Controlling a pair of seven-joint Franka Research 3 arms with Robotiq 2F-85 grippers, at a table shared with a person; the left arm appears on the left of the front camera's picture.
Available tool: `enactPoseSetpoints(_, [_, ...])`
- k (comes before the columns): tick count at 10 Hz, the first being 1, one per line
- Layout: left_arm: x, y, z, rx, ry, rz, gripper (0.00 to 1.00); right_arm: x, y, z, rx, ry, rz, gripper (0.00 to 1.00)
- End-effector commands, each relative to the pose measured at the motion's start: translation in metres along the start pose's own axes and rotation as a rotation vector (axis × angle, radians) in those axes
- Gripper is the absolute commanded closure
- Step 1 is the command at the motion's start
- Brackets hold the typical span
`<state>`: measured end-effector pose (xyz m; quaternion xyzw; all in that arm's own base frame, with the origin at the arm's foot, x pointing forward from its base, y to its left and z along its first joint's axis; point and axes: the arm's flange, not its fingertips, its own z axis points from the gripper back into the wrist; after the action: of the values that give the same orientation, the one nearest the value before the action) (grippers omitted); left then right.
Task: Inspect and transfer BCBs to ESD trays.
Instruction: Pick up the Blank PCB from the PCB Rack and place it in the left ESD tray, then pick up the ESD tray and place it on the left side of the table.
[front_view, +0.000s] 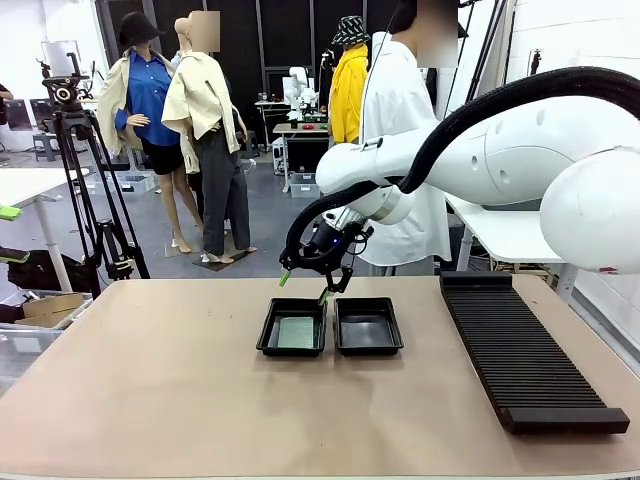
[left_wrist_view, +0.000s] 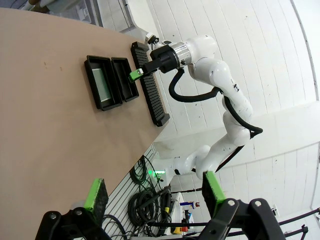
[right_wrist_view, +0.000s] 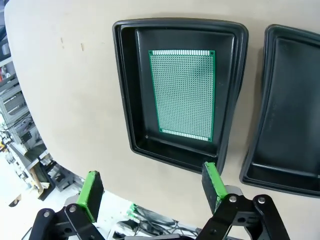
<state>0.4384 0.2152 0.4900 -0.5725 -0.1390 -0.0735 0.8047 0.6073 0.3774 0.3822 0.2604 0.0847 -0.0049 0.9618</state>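
On the tan table (front_view: 150, 380), approx. centre, two shallow black ESD trays sit side by side, long edges almost touching. The left tray (front_view: 290, 352) holds one green BCB (front_view: 295, 332) lying flat on its floor, roughly centred. In the R wrist view the board reads as a fine perforated grid w/ a row of pads along each short end, and a band of bare black floor shows all round it. The right tray (front_view: 368, 327) has only its bare black floor showing.

The right gripper (front_view: 305, 287) hangs just above the far edge of the left tray, not touching tray or board. Its two green-padded fingers are spread wide w/ nothing between them, pointing down and slightly tilted. The white right arm (front_view: 480, 160) comes in from the R side and reaches across the middle.

The left gripper (left_wrist_view: 155, 192) is well apart from the trays, raised off the table. Its green pads are likewise spread wide, w/ nothing held. Its wrist view looks across the table toward both trays and the other arm.

A long black ribbed rack (front_view: 520, 350) lies lengthwise on the table to the R of the trays, apart from the right tray.

A person in a white coat (front_view: 400, 120) stands at the far side, partly behind the right arm.
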Motion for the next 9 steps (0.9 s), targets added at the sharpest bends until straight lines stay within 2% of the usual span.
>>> enactPoseSetpoints(1, [-0.0009, -0.0021, 0.0003, 0.003, -0.006, -0.002, 0.00, -0.0014, -0.0026, -0.0026, 0.012, -0.012, 0.000, 0.00])
enactPoseSetpoints(9, [-0.0009, -0.0021, 0.0003, 0.003, -0.006, -0.002, 0.00, -0.0014, -0.0026, -0.0026, 0.012, -0.012, 0.000, 0.00])
